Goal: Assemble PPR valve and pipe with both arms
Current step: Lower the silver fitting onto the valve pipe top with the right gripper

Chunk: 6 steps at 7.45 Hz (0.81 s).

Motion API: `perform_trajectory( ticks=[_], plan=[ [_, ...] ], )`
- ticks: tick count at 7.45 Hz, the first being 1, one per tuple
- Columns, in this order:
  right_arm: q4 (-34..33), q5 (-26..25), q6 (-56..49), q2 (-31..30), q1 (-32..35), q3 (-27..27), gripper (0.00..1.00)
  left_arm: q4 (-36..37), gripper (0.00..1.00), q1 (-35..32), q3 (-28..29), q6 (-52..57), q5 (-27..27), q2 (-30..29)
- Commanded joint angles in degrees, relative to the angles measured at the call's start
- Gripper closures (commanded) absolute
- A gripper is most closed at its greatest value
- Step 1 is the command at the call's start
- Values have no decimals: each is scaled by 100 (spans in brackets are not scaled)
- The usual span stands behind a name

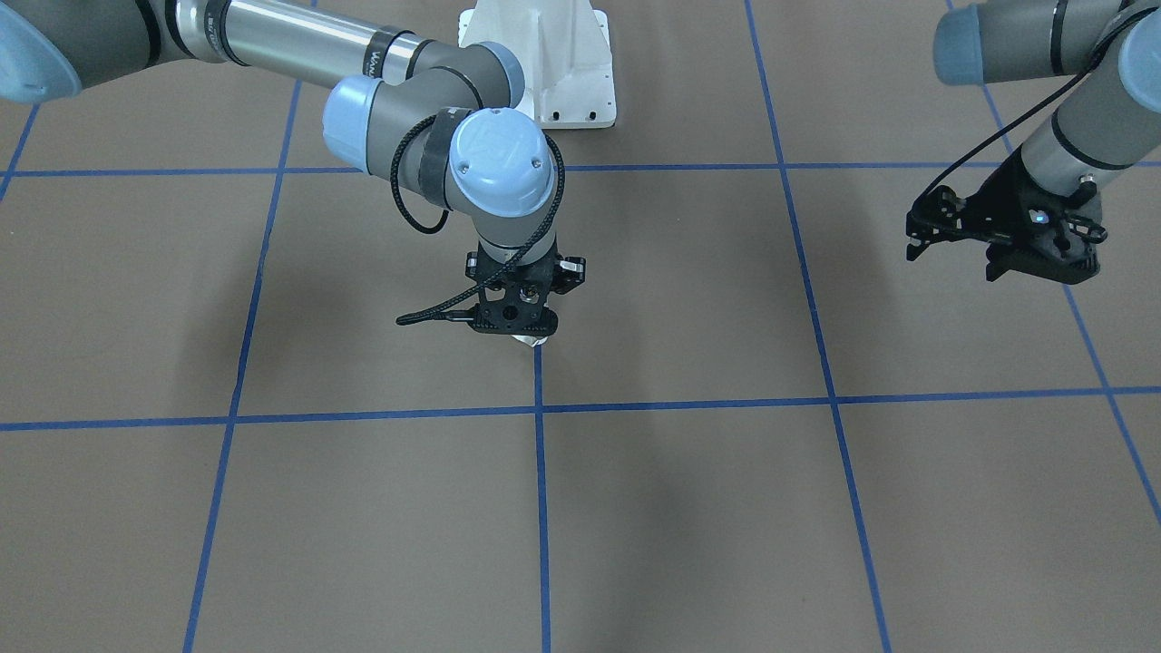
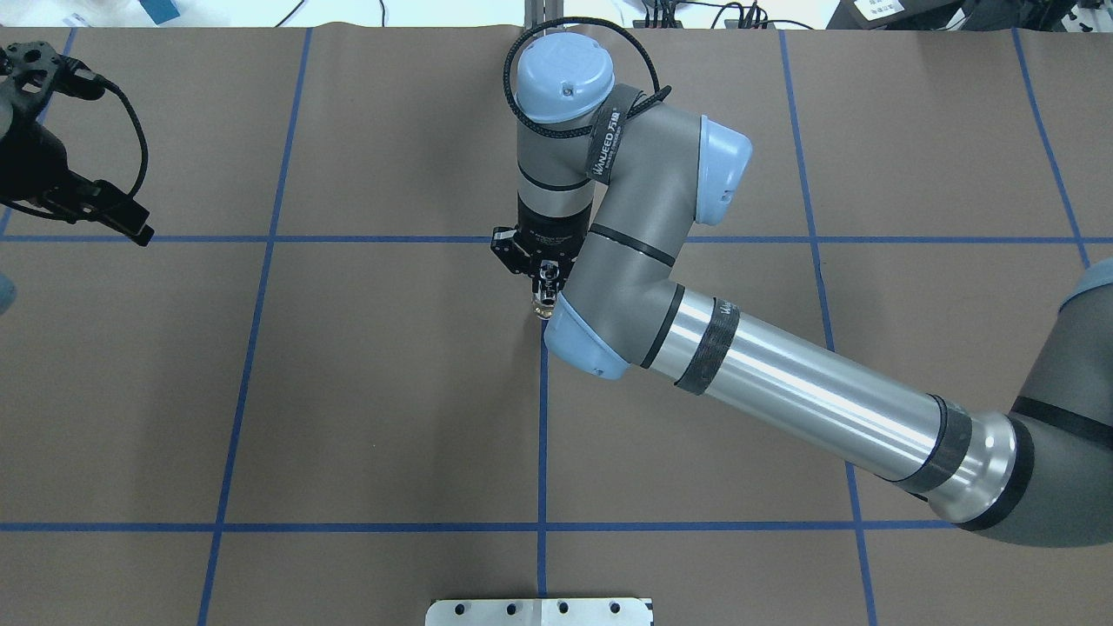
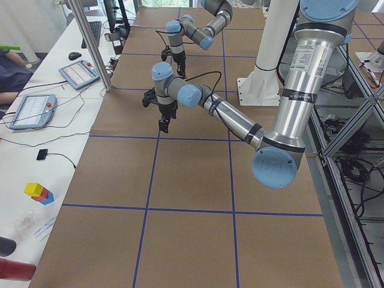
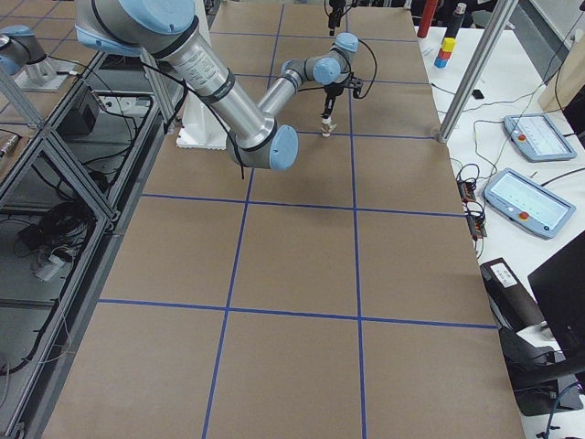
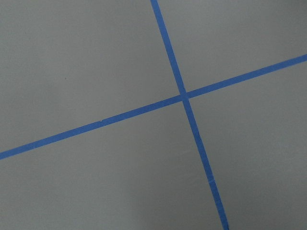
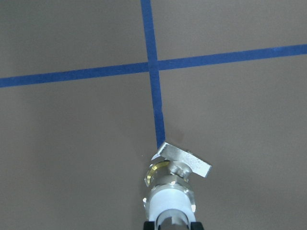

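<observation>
The table point(image 1: 689, 299) is covered in brown paper and ruled into large squares by blue tape point(image 1: 541, 508). The PPR valve point(image 6: 172, 184) is clamped by its white collar point(image 6: 170, 206) between the fingertips of the right gripper point(image 1: 517, 325), which is pointed straight down near the table's middle. The valve's flat lever point(image 6: 186, 161) is turned towards the paper; whether the paper is touched cannot be told. Through the right wrist camera a tape crossing point(image 6: 152, 66) is seen at twelve o'clock from the valve, and a tape line is led from it down to the valve. In the overhead view the valve is found at six o'clock from that crossing, near it.

The left gripper point(image 1: 1016, 263) is held above the paper, well apart from the valve, at about nine o'clock from it in the overhead view. Its jaws are wide apart. Only paper and another tape crossing point(image 5: 183, 96) are shown by its wrist camera.

A white pedestal point(image 1: 544, 63) is bolted at the robot's edge of the table. Along the opposite edge a white bench point(image 3: 18, 174) is set, on which two teach pendants point(image 3: 30, 111) and stacked coloured blocks point(image 3: 39, 193) are laid. A metal rack point(image 3: 354, 150) is stood on the robot's side.
</observation>
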Motion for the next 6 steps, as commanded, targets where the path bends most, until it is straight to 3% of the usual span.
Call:
perform_trajectory(
  ticks=[1,3,6],
  plan=[
    [89,0,19,-7,0,10,49,0,0,0,0,0,0,9],
    [98,0,19,-7,0,10,39,0,0,0,0,0,0,9],
    [98,0,19,-77,0,45,36,0,0,0,0,0,0,0]
  ],
)
